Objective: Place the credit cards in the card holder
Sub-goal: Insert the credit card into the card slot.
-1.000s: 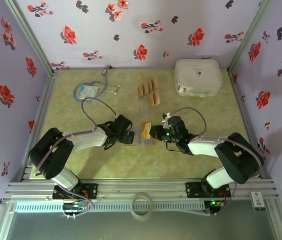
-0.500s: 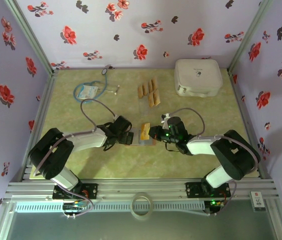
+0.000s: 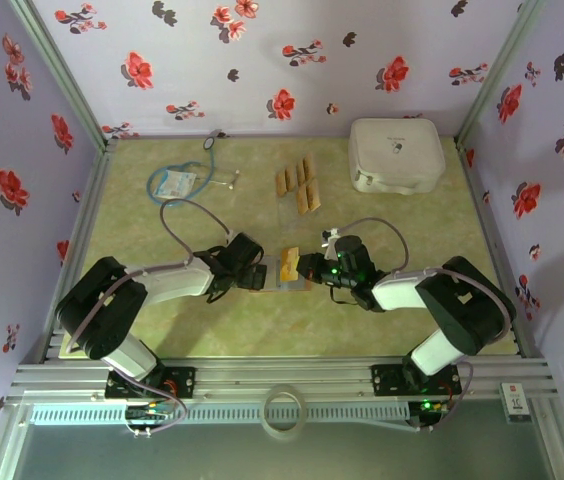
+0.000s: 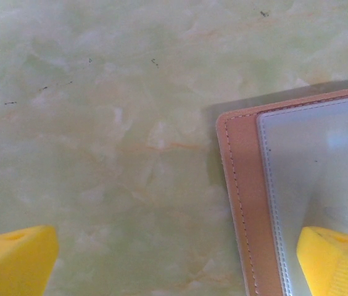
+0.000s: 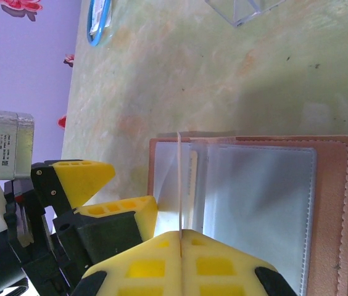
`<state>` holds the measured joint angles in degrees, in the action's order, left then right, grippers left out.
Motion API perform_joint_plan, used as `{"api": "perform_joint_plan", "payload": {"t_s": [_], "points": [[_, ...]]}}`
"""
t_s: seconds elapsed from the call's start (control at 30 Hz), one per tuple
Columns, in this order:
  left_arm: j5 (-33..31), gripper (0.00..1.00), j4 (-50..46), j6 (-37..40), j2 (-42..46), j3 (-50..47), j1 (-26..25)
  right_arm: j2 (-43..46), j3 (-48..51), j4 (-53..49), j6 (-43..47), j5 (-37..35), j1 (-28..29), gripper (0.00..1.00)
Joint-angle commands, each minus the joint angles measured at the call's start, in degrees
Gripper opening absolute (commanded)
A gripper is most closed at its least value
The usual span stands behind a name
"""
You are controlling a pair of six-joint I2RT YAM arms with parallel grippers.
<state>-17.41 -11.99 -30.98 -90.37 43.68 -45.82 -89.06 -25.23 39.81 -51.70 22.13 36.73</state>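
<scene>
Credit cards (image 3: 298,185) mostly stand in a clear rack beyond the open card holder (image 3: 284,272) mid-table, yet to be loaded; your right gripper (image 5: 180,235) pinches one card (image 5: 179,179) edge-on at its pocket, left gripper (image 4: 174,256) spread wide over its edge.

Over the last second the right tool (image 3: 300,268), clamped on a thin tan-brown rectangular credit card (image 3: 288,258), had crept a little leftward and nearer, carrying the card further over the small reddish-brown leather folding card holder (image 3: 289,281), so that less of the holder's greyish inside lay uncovered from above. The right arm's elbow had swung inward with it, from close to the right edge of the green marbled counter (image 3: 382,225) to a spot more toward the middle. The left tool (image 3: 258,277), jaws wide, had slid slightly nearer along the holder's left edge.
</scene>
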Motion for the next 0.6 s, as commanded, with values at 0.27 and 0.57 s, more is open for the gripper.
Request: {"api": "perform_joint_plan", "payload": {"t_s": [0.27, 0.57], "points": [[-1.73, 1.00, -1.63, -0.31, 0.79, -1.14, -0.58, -2.27, 1.24, 4.03, -0.76, 0.51, -0.17, 0.00], [-1.76, 1.00, -1.81, -0.31, 0.72, -1.14, -0.63, -5.94, 1.16, 9.19, -2.21, 2.18, 0.00, 0.00]]}}
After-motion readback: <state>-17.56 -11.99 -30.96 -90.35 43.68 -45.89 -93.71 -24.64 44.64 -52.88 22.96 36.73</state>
